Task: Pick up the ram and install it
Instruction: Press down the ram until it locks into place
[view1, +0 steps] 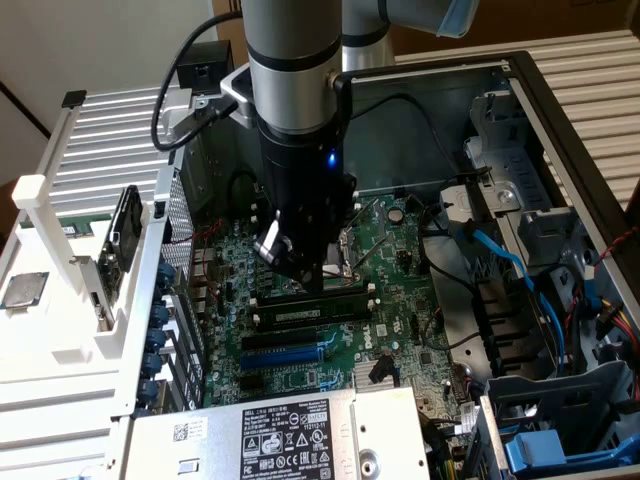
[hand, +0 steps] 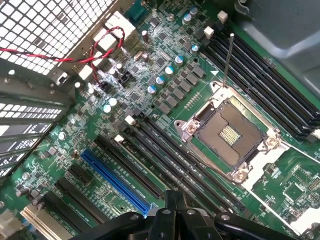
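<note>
Locate the gripper (view1: 308, 280) over the middle of the board (view1: 405, 300), inside the open case (view1: 560, 110). Its fingers are closed together, and you see nothing clamped between them in the wrist view (hand: 172, 205).

Locate the ram (view1: 310, 313) directly under the fingertips. It stands on edge in the row of black slots (hand: 165, 162), not in the blue slot (view1: 285, 353), which lies parallel and just beside it on the side nearer the power supply (view1: 280, 435).

Note the long axis. The ram runs from the exterior view's left, slightly low, to the exterior view's right, slightly high, parallel to every slot in the row. The gripper hangs over a point close to the middle of its length, so neither end is favoured.

Treat contact as unconfirmed: the fingertips are either touching the ram's top edge or just above it, and the frames do not separate the two. Whether the ram is fully seated and its end clips latched cannot be told either.

The socket (hand: 230, 135) lies beyond the slots, apart from the ram.
</note>
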